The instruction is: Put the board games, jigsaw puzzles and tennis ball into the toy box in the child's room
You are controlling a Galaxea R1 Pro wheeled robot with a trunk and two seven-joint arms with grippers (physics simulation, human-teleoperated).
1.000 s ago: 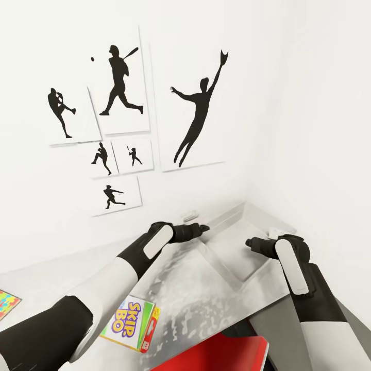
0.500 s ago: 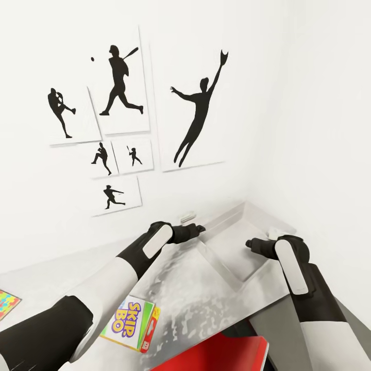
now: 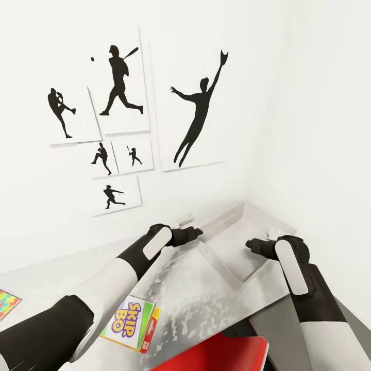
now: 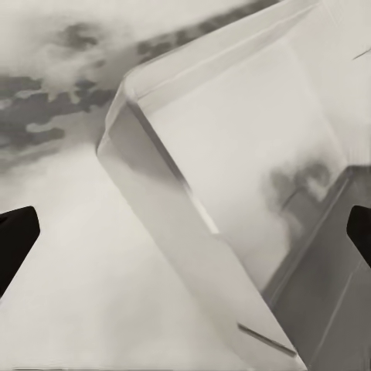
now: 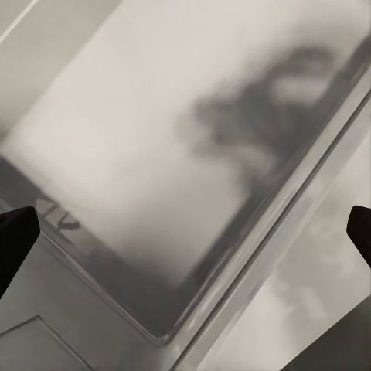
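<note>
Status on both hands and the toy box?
Left hand open, right hand open, both empty over toy box. Skip-Bo game on table, puzzle at its edge. Nothing blocking.

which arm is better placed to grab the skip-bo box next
Left, probably: the Skip-Bo box lies beside the left forearm, while the right gripper hovers across the toy box. The left gripper looks open.

Head camera looks down from above both arms; each wrist camera looks closely past its pincer at the shared toy box [image 3: 232, 247].
</note>
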